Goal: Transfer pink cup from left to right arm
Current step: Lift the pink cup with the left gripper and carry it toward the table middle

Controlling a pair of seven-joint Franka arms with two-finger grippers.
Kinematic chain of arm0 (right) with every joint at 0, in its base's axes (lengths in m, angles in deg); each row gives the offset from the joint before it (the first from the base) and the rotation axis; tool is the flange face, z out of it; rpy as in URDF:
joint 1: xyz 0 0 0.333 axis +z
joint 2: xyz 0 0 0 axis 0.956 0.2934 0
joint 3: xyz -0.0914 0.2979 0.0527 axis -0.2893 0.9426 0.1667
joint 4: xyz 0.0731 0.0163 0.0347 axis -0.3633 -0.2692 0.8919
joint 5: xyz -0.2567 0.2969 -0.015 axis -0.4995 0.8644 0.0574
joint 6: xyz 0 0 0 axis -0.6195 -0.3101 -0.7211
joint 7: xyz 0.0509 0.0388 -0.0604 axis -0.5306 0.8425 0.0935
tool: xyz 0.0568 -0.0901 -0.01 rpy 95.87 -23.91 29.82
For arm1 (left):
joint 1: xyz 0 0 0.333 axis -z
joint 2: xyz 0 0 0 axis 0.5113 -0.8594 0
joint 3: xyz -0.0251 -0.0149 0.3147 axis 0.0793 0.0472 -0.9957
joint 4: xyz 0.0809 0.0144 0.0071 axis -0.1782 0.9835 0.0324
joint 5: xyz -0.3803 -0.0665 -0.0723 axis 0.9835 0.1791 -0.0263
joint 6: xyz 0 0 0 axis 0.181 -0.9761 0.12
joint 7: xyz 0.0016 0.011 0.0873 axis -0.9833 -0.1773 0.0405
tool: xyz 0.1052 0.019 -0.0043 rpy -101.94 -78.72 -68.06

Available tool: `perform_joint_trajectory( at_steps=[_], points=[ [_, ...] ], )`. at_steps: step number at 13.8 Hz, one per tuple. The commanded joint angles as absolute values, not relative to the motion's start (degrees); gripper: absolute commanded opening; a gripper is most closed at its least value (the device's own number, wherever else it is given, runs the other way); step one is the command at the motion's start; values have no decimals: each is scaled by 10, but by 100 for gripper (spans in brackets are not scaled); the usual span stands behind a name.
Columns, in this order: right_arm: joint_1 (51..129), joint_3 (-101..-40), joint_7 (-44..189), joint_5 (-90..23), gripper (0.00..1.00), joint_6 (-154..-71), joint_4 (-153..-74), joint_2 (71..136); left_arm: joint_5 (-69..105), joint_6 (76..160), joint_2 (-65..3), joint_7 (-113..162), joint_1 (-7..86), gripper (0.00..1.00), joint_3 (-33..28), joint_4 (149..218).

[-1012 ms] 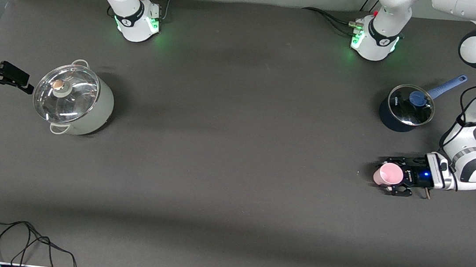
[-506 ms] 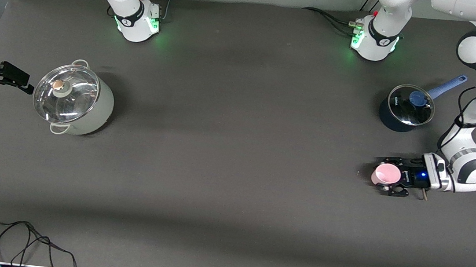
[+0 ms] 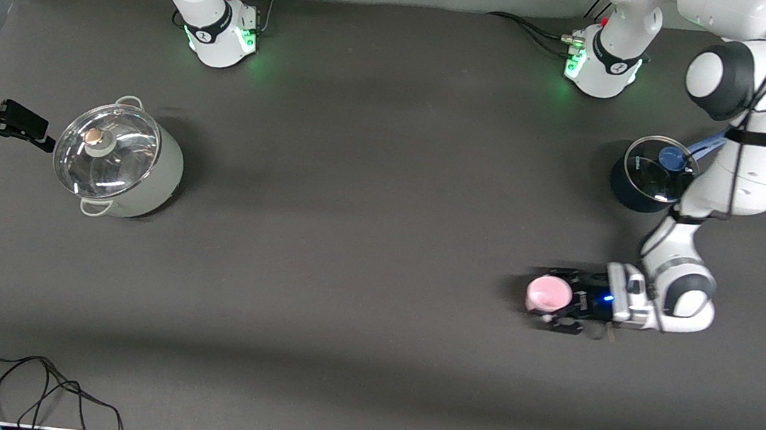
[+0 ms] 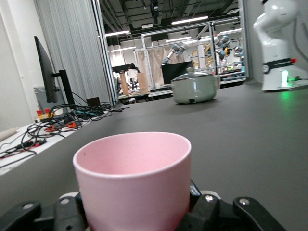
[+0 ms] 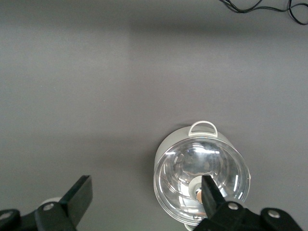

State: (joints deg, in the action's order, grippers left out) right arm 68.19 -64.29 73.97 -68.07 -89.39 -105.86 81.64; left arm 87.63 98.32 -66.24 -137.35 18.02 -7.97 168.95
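The left gripper (image 3: 554,298) clamped the small pale-pink plastic cup (image 3: 547,293) upright above the dark surface (image 3: 366,242); the right gripper (image 3: 16,130) waited with fingers apart at the surface's edge.

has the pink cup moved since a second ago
Yes. Shut in the left gripper, the pink cup has travelled away from the dark saucepan, toward the right arm's end of the table and lower in the front view.
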Motion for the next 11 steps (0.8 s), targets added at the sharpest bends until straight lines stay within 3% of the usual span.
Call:
perform_joint_trajectory(
  at_steps=[1, 11],
  points=[
    [686, -644, 748, -684, 100, -894, -1057, 815, 917, 1089, -656, -1374, 181, 0, -3, 1690],
    [683, -645, 611, -680, 100, -887, -1059, 809, 940, 1517, -656, -1332, 183, 0, 306, 1655]
  ],
)
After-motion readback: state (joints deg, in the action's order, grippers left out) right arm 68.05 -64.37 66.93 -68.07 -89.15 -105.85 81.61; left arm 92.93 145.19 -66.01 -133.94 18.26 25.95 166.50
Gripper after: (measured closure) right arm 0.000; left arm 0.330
